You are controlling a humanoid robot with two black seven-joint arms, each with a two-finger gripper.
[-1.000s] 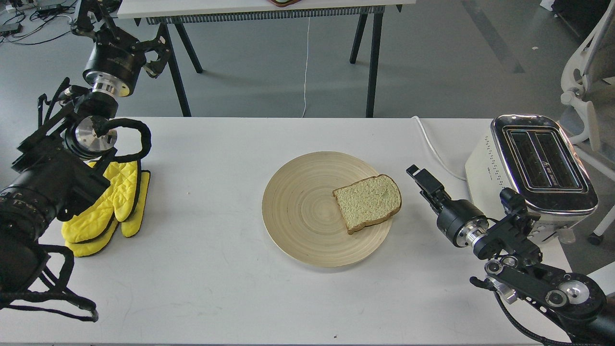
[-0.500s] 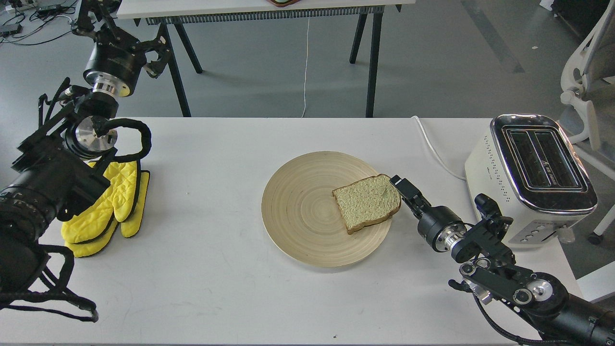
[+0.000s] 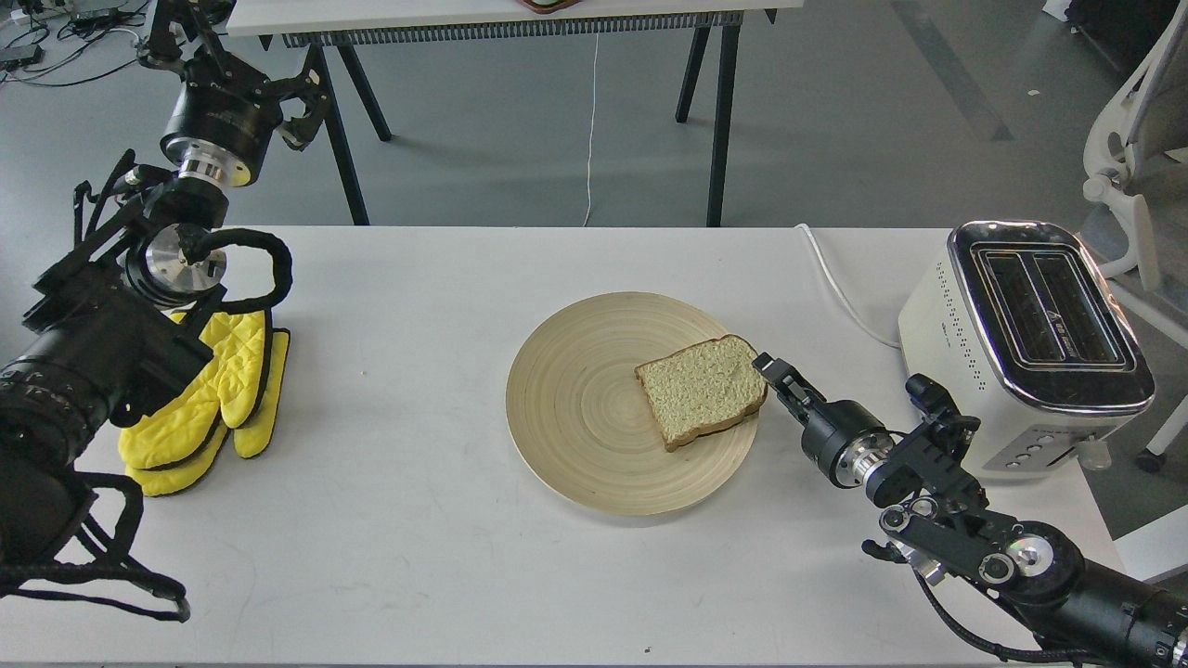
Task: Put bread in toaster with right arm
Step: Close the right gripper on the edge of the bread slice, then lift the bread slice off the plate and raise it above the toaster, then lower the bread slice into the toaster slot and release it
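On the white table [image 3: 418,520], bread [image 3: 701,390] touches the right tool [image 3: 767,369]; its spread can't be told.

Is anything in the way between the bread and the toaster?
Yes, the right gripper and its wrist. The bread lies on the wooden plate, with the right gripper at its edge. Only bare table, the white cord and the right arm lie before the toaster.

The right gripper [image 3: 767,367] sits at the bread's [image 3: 701,391] right crust; how far its fingers are open, and whether they grip, can't be told. Left of the bread, the left arm [image 3: 83,362] covers part of the yellow oven mitts [image 3: 218,394]. The left gripper [image 3: 302,102] is dark; its fingers are spread wide open. The picture's edge cuts off the chair [image 3: 1137,139] right of the toaster [image 3: 1026,339].
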